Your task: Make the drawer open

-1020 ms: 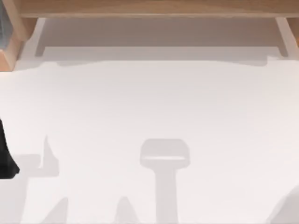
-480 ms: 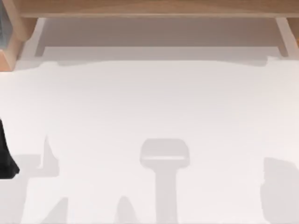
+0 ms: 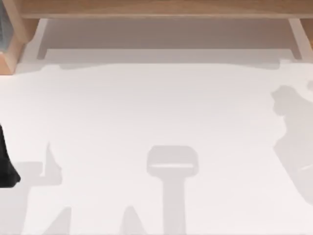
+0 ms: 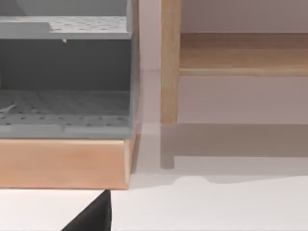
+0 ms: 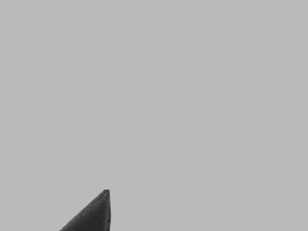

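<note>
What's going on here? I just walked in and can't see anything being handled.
Nothing is held yet. The left arm sits parked at the table's left edge, its wrist view facing the wooden cabinet with grey shelves at the back left. On the right side, a shadow of an arm falls across the table. A wooden frame runs along the back.

A wooden shelf frame [image 3: 161, 9] runs along the far edge of the table [image 3: 156, 107]. At the far left corner stands a cabinet [image 4: 65, 96], just beside the frame's leg [image 4: 169, 62].
</note>
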Controlling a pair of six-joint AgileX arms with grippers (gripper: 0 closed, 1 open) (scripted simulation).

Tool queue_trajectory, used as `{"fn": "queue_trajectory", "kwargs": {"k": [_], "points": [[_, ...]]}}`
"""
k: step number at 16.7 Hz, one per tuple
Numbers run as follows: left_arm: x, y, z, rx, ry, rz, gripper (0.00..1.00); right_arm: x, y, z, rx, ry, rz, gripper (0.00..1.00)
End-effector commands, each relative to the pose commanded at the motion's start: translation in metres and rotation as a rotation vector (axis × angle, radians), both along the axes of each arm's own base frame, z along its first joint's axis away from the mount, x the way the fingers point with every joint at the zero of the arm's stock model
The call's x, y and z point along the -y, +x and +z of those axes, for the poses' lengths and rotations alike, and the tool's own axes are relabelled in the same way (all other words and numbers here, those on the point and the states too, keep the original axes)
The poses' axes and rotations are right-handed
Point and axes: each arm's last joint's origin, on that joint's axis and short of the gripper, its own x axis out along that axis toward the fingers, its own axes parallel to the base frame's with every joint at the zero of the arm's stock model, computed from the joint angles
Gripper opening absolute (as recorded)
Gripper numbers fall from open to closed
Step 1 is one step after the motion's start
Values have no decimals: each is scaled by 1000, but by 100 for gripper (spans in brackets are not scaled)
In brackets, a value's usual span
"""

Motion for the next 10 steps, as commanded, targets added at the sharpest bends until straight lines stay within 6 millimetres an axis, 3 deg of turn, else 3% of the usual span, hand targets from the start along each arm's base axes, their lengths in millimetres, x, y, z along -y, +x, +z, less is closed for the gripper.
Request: {"fn": "queue_trajectory", "kwargs": {"k": [2,3,5,7,10], "points": [[0,0,0,0,0,0,100,-6,92,-8,-156,-142,-115,100],[0,0,0,0,0,0,100,3,139,-21,-251,-197,-156,100],[0,0,0,0,0,0,100,43,223,-67,-463,-268,-205,100],[0,0,0,0,0,0,100,99,286,-132,-689,-286,-203,100],[0,0,0,0,0,0,100,182,336,-255,-1017,-230,-111,100]]}}
